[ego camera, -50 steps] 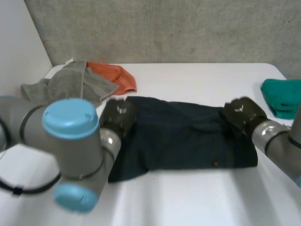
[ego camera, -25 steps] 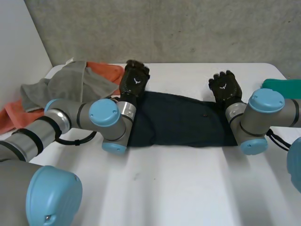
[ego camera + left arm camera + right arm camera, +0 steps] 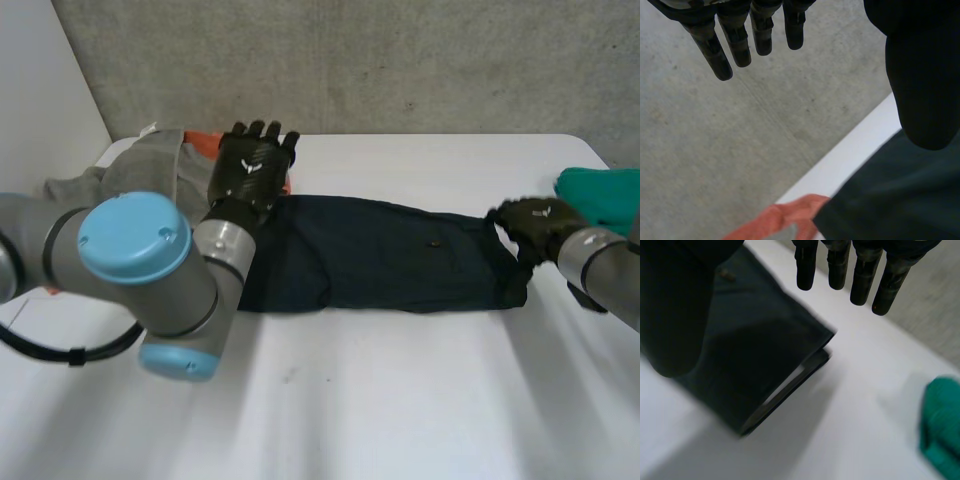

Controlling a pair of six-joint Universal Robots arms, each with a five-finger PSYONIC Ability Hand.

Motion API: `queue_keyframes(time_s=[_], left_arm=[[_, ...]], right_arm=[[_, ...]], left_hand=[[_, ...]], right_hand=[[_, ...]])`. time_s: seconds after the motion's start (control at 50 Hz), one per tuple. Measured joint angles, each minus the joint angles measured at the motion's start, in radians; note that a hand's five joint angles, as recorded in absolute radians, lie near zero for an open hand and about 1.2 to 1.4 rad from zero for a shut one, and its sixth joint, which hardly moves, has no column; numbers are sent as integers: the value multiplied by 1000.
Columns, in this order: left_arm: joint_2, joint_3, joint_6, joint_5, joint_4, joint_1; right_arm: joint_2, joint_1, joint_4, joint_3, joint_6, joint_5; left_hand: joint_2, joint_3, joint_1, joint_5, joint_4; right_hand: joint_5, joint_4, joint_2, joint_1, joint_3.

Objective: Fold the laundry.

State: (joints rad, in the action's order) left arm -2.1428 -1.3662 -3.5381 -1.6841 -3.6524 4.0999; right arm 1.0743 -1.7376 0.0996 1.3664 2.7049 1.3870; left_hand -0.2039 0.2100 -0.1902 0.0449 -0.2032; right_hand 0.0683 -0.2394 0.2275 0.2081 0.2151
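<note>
Both hands are off the dark garment (image 3: 380, 262), which lies across the white table (image 3: 400, 400) as a long folded strip. Half a second ago they sat on its far edge. Now the left hand (image 3: 252, 165) hangs above its left end, fingers straight and empty. The right hand (image 3: 533, 224) has moved to the right end, fingers likewise loose. The lengthwise fold looks done; a crosswise fold probably comes next.

White table (image 3: 420, 400); grey concrete wall (image 3: 400, 60) behind.
</note>
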Motion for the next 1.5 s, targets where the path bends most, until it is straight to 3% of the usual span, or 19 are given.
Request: queue_keyframes(time_s=[0.16, 0.2, 0.22, 0.24, 0.3, 0.46, 0.6, 0.76, 0.86, 0.94, 0.98, 1.06, 1.14, 1.16, 1.2, 1.32, 1.38, 1.46, 1.5], left_arm=[[70, -140, 83, 6, 13, -4], [66, -145, 85, 5, 13, -4], [66, -145, 85, 5, 13, -4], [63, -148, 84, 5, 13, -3], [60, -152, 83, 5, 13, -3], [77, -176, 81, 5, 14, -3], [117, -213, 82, 6, 13, 0], [145, -252, 84, 4, 13, 1], [158, -262, 85, 2, 13, 3], [180, -266, 85, -2, 13, 12], [185, -267, 86, -2, 13, 16], [203, -267, 87, -3, 13, 29], [208, -261, 88, -3, 12, 34], [209, -255, 88, -2, 11, 36], [209, -243, 88, -1, 9, 38], [194, -168, 88, -2, 7, 39], [159, -94, 93, -2, 12, 31], [92, 8, 113, 4, 39, 7], [70, 37, 121, 8, 53, -2]], right_arm=[[-90, 53, -34, 59, 2, -82], [-122, 53, -63, 56, -4, -81], [-127, 53, -67, 55, -5, -80], [-139, 53, -79, 52, -8, -77], [-144, 54, -95, 50, -12, -67], [-45, 107, -113, 91, -97, -41], [29, 158, -111, 108, -367, -7], [33, 19, -121, 9, -544, 63], [7, -122, -158, -47, -562, 16], [-57, -296, -226, -66, -601, -144], [-66, -314, -230, -66, -608, -164], [-149, -422, -252, -62, -669, -323], [-170, -441, -242, -60, -672, -366], [-170, -442, -234, -60, -654, -373], [-160, -438, -225, -59, -612, -374], [-43, -376, -215, -57, -274, -349], [44, -309, -213, -63, 62, -315], [87, -228, -199, -74, 350, -257], [87, -208, -188, -79, 395, -238]], left_hand=[[0, 0, 0, 0, 0], [0, 0, 0, 0, 0], [0, 0, 0, 0, 0], [0, 0, 0, 0, 0], [0, 0, 0, 0, 0], [0, 0, 0, 0, 0], [0, 0, 0, 0, 0], [0, 0, 0, 0, 0], [0, 0, 0, 0, 0], [0, 0, 0, 0, 0], [0, 0, 0, 0, 0], [0, 0, 0, 0, 0], [0, 0, 0, 0, 0], [0, 0, 0, 0, 0], [0, 0, 0, 0, 0], [0, 0, 0, 0, 0], [0, 0, 0, 0, 0], [0, 0, 0, 0, 0], [0, 0, 0, 0, 0]], right_hand=[[80, -80, 94, 58, 111], [453, -476, 496, 386, 504], [453, -476, 496, 386, 504], [701, -754, 795, 577, 780], [842, -936, 940, 668, 957], [882, -949, 940, 686, 968], [891, -949, 940, 727, 968], [894, -950, 940, 754, 968], [913, -950, 940, 760, 968], [918, -952, 940, 760, 975], [918, -952, 940, 760, 975], [913, -946, 934, 752, 968], [634, -628, 604, 491, 651], [303, -270, 256, 151, 339], [72, -42, 43, 18, 86], [-2, 4, -6, -3, -2], [-2, 4, -6, -3, -2], [-2, 4, -6, -3, -2], [-2, 4, -6, -3, -2]])
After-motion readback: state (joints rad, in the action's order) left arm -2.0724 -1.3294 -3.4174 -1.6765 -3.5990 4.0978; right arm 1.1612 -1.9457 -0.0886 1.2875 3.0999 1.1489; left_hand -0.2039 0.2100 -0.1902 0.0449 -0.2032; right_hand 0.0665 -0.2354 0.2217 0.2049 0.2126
